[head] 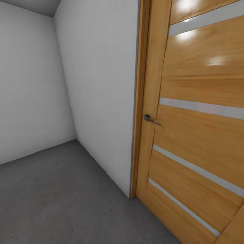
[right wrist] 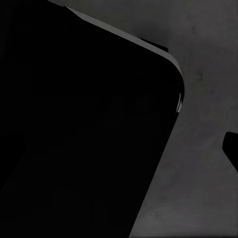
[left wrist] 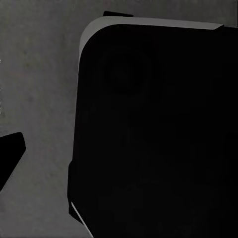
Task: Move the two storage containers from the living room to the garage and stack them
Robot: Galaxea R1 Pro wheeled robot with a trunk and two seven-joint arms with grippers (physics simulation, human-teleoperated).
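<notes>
The head view faces a corner of the garage: a wooden door [head: 200, 128] with pale horizontal stripes fills the right side, standing in its wooden frame [head: 144, 101], with a small dark metal lever handle [head: 150, 119] near its left edge. To the left of the frame a plain white-grey wall [head: 101, 84] runs away to a far corner, where it meets a second white wall [head: 28, 88] on the far left. The dark grey speckled floor [head: 61, 196] spreads across the near left.

In the left wrist view, a large black rounded body with a pale edge [left wrist: 158, 134] blocks most of the picture, the grey floor [left wrist: 39, 99] lies beyond it, and a dark tip [left wrist: 11, 151] juts in at one edge. In the right wrist view, a similar black body [right wrist: 84, 129] looms over the grey floor [right wrist: 203, 173], again with a dark sliver [right wrist: 231, 148] at the border. Whether either claw is open or closed cannot be told, nor how the arms are posed. No orange-red storage container can be made out.
</notes>
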